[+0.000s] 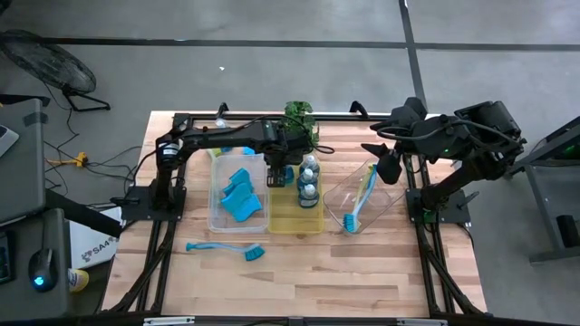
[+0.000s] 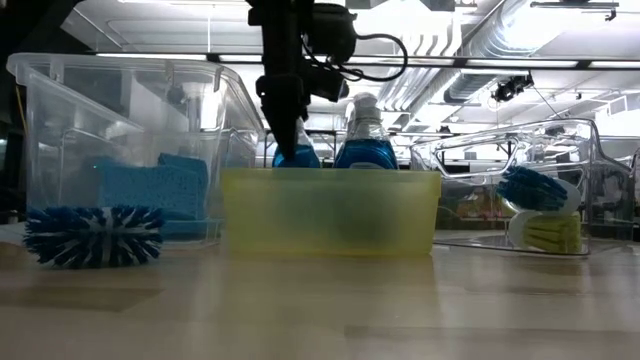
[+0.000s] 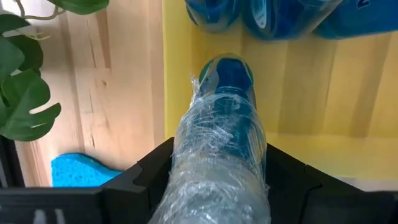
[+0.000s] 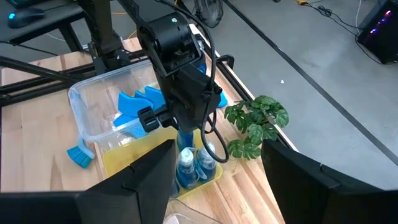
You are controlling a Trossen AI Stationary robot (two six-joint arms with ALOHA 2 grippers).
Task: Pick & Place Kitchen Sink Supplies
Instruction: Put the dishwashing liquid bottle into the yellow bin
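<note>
My left gripper point(image 1: 279, 172) is above the yellow tray point(image 1: 294, 222), shut on a small blue soap bottle point(image 3: 227, 93) wrapped in clear film. Three more soap bottles point(image 1: 308, 181) stand in that tray beside it. Wavy blue sponges point(image 1: 240, 197) lie in the clear tray point(image 1: 217, 195) to the left. Two dish brushes lie in the tilted clear tray point(image 1: 337, 195) on the right. A blue brush point(image 1: 227, 247) lies on the table near the front. My right gripper point(image 1: 388, 166) hovers open over the right tray's far end. My left gripper point(image 3: 217, 165) pinches the soap bottle's upper part point(image 3: 214, 146) between its two fingers point(image 3: 149, 177), coming from above and pointing down. The bottle hangs upright below the fingers, its blue body point(image 2: 297, 155) inside the yellow tray. The tray wall hides whether its bottom rests there.
A green potted plant point(image 1: 299, 118) stands at the far edge behind the yellow tray, close to my left wrist. The three trays sit side by side mid-table. Bare wood lies along the near edge around the blue brush.
</note>
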